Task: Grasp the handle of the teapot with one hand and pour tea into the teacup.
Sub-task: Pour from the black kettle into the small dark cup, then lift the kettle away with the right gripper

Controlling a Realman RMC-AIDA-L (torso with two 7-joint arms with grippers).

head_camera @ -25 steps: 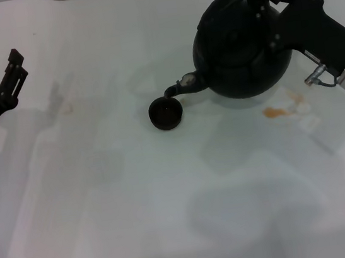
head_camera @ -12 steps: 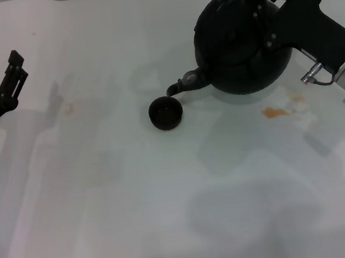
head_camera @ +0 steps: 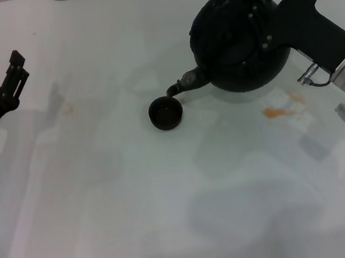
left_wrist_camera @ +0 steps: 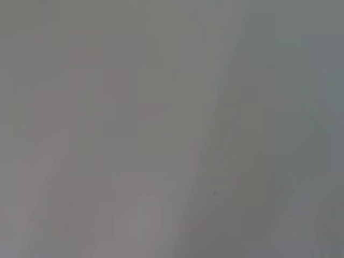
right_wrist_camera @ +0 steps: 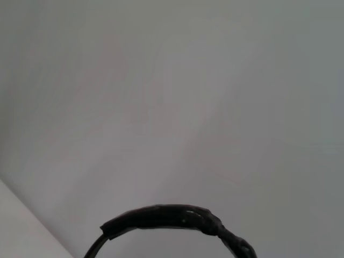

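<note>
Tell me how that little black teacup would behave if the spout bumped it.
The teacup looks low and wide, so it would more likely slide across the smooth white table than tip. It seems tiny beside the teapot, so probably light and easily shoved. The spout sits right by its rim, and nothing holds the cup down.

The teapot at upper right is showing a matt black, slightly grainy skin, perhaps cast iron. The teacup is looking equally matt. The white table is gleaming smooth, faintly reflective.
</note>
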